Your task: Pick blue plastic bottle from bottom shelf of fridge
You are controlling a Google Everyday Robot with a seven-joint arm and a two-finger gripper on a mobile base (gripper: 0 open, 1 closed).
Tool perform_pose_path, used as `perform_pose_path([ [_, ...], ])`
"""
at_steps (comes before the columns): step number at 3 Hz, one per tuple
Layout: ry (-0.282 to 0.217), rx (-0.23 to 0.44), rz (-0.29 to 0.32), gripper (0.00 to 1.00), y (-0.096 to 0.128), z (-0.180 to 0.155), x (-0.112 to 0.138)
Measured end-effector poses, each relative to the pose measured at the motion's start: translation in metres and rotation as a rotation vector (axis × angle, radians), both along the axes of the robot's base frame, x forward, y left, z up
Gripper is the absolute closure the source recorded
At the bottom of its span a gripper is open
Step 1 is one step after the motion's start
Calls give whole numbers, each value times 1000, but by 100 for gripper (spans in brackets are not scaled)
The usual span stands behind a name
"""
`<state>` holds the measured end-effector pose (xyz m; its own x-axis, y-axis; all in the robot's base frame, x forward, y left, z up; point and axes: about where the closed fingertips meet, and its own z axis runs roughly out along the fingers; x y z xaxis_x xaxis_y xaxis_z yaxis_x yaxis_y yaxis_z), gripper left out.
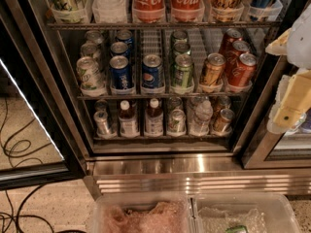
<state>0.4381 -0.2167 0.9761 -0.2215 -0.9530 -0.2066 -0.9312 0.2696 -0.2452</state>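
My hand [290, 103] hangs at 3 o'clock, outside the fridge [160, 168]; the hand is open. The blue plastic bottle [154, 119] stands upright on the bottom shelf [160, 137], toward the hand's 9 o'clock.

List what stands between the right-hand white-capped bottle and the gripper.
Camera view: right of the white-capped bottle stand a can, a clear crinkled bottle and a second can, then the fridge frame, with the gripper beyond it.
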Motion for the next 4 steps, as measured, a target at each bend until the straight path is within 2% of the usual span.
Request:
perform_pose_path([
  [1, 0, 0, 0, 0, 0, 0, 0],
  [2, -50, 18, -4, 0, 4, -3, 2],
  [3, -110, 81, 20, 0, 18, -26, -9],
  [4, -179, 204, 70, 0, 38, -49, 14],
])
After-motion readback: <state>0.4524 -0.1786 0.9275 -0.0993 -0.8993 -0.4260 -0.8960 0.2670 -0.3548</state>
